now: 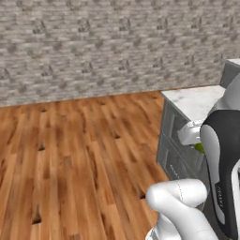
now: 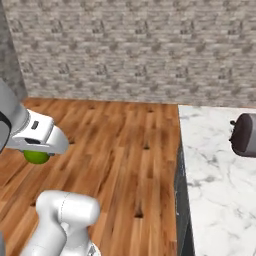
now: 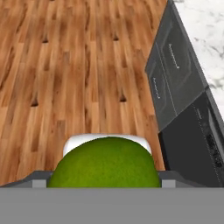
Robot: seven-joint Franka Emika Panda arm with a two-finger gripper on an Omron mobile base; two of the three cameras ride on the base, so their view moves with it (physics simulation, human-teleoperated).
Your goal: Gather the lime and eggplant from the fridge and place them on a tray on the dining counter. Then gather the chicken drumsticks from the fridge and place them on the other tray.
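Note:
A round green lime (image 3: pixel 104 164) sits between the fingers of my gripper (image 3: pixel 104 183), which is shut on it. It bulges large at the bottom of the hand view. From the right base view the lime (image 2: pixel 36 157) peeks out under the white hand, where the gripper (image 2: pixel 37 151) hangs above the wooden floor. In the left base view a sliver of the lime (image 1: pixel 199 148) shows beside the arm, close to the counter's side. The eggplant, chicken drumsticks, trays and fridge are out of view.
A counter with a white marble top (image 2: pixel 220 170) stands to the right, its dark drawer fronts (image 3: pixel 175 74) facing the wooden floor (image 1: pixel 84 154). A dark grey rounded appliance (image 2: pixel 245 135) rests on the marble. A brick wall (image 1: pixel 108 47) closes the far side.

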